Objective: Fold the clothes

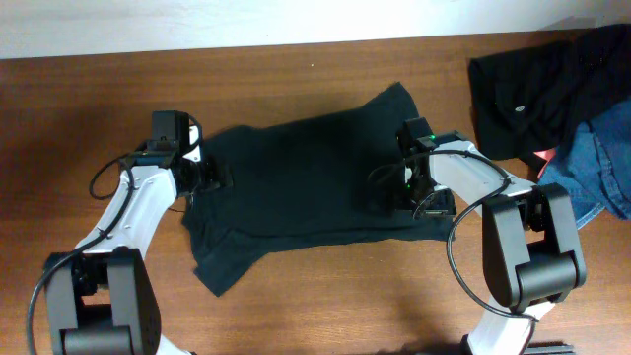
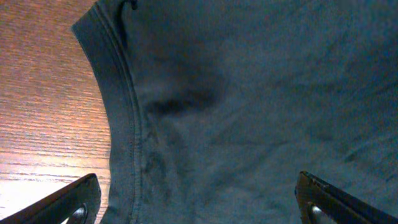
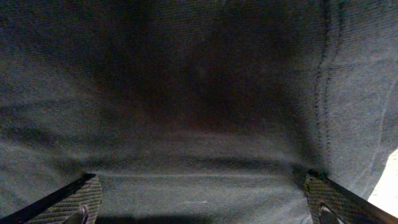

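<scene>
Wide-open jaws hang over each end of the black T-shirt, perhaps touching

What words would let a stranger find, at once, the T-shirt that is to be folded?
Look at the middle of the wooden table, between the left gripper and the right gripper. There the black T-shirt lies spread out, alone. The other black garment is crumpled in the far right corner beside blue denim.
</scene>
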Robot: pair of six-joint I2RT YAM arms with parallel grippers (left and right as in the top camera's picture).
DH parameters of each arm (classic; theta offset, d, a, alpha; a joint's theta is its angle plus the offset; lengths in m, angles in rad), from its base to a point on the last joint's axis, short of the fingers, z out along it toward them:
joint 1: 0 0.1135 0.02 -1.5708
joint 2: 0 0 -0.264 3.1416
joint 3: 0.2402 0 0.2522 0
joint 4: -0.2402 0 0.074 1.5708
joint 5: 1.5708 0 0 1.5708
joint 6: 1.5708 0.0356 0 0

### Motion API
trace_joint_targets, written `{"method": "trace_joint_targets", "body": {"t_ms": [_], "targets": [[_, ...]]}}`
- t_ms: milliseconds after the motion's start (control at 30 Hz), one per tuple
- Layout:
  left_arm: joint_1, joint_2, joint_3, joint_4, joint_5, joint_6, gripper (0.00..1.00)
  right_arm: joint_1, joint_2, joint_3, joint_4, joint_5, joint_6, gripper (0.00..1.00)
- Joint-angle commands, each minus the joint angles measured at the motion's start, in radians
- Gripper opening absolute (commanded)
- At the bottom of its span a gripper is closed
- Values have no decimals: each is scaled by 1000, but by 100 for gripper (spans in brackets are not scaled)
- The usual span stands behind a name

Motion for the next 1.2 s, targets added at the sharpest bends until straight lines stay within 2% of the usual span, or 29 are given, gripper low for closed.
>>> {"method": "trace_joint_targets", "body": {"t_ms": [0, 700, 833, 900, 1167], "targets": [[2, 12, 14, -1, -14, 2, 100, -3, 14, -21, 3, 27, 5, 99], [2, 12, 14, 29, -10, 2, 100, -3, 14, -21, 4, 27, 5, 99], [1, 12, 14, -10, 117, 2, 100, -3, 14, -21, 4, 27, 5, 99], [1, 12, 14, -59, 125, 2, 100, -3, 14, -21, 4, 27, 5, 99], [1, 12, 14, -41, 127, 2, 100, -3, 14, -21, 4, 27, 5, 99]]}}
